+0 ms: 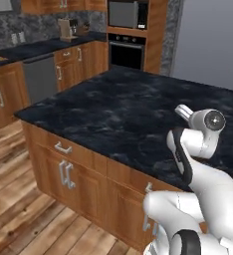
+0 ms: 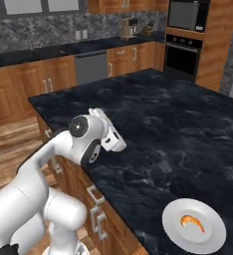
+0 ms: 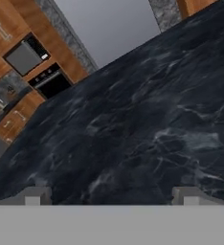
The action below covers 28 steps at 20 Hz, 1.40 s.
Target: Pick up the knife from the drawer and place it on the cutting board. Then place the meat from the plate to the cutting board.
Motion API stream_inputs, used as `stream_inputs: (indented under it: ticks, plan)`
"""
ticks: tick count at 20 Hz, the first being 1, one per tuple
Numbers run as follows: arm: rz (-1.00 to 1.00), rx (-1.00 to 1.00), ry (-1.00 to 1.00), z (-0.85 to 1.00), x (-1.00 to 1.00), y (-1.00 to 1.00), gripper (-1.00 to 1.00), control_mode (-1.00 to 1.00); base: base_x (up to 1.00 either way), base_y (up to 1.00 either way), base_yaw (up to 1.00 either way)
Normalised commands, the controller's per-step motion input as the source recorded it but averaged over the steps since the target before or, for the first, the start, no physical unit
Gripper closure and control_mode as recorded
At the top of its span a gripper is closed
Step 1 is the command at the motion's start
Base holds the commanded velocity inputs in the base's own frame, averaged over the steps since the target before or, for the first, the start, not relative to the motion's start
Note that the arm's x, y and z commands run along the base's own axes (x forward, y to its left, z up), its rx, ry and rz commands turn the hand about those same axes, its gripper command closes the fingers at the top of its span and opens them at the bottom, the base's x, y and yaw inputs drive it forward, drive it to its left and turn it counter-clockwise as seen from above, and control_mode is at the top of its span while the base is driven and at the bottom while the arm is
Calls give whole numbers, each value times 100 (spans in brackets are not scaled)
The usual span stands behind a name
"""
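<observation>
My gripper [image 3: 111,196] hovers over the near part of the dark marble island top [image 1: 118,119], close to its front edge. It is open, its two fingertips [image 3: 32,196] wide apart with nothing between them. In the right base view the gripper [image 2: 116,142] juts from the bent wrist. The white plate [image 2: 208,238] lies at the island's near right, well right of the gripper, with the orange curled meat [image 2: 192,222] on it. A light-brown drawer [image 1: 49,141] with a silver handle sits shut in the island's front. The knife is hidden and the cutting board is out of view.
Cabinet doors [image 1: 63,177] line the island front below the drawers. Behind the island stand a wall oven [image 1: 127,51] with a microwave [image 1: 123,14] above it, a dishwasher [image 1: 40,77] and a back counter [image 2: 49,50]. Wooden floor [image 1: 19,199] runs along the island's left.
</observation>
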Motion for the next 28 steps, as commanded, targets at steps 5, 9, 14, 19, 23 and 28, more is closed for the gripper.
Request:
stream_inputs:
  ticks: [5,9,14,19,23,28]
  plan:
    - [0,0,0,0,0,0,-100,100,0,-64,-51]
    - [0,0,0,0,0,0,-100,100,1,-38,-42]
    - [0,0,0,0,0,0,-100,100,10,-40,-42]
    - [0,0,0,0,0,0,-100,100,14,-41,-47]
    - [0,0,0,0,0,0,-100,100,45,-2,-40]
    - [0,0,0,0,0,0,-100,100,86,13,-10]
